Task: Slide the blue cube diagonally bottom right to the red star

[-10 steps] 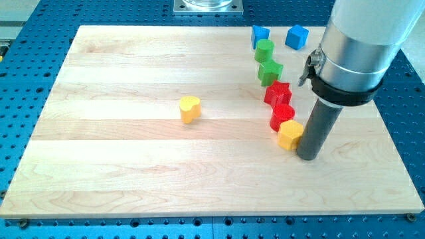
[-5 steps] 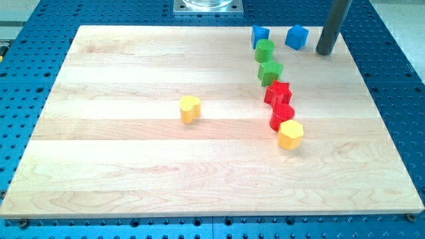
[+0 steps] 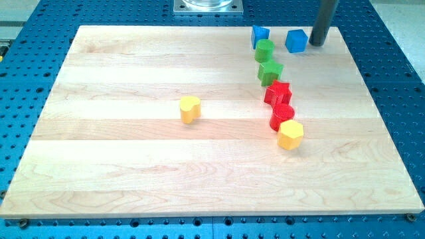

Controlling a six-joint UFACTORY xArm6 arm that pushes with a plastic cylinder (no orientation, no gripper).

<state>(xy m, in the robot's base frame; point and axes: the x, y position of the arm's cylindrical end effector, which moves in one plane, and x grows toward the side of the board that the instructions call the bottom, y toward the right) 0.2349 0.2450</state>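
My tip (image 3: 318, 43) stands at the view's top right, just right of the blue cube (image 3: 297, 40), close to it or touching; I cannot tell which. The red star (image 3: 277, 92) lies below and left of that cube, in a column of blocks. A second blue block (image 3: 259, 35) sits at the top of that column.
The column runs downward: a green cylinder (image 3: 265, 50), a green star-like block (image 3: 269, 72), the red star, a red rounded block (image 3: 282, 116), a yellow hexagon (image 3: 290, 135). A yellow heart (image 3: 190, 109) sits mid-board. The wooden board (image 3: 133, 172) rests on a blue perforated table.
My rod moved from beside the yellow hexagon up to the view's top right, then slightly up and left, closing on the blue cube's right side. No block but the blue cube has moved, and that slightly down the view.
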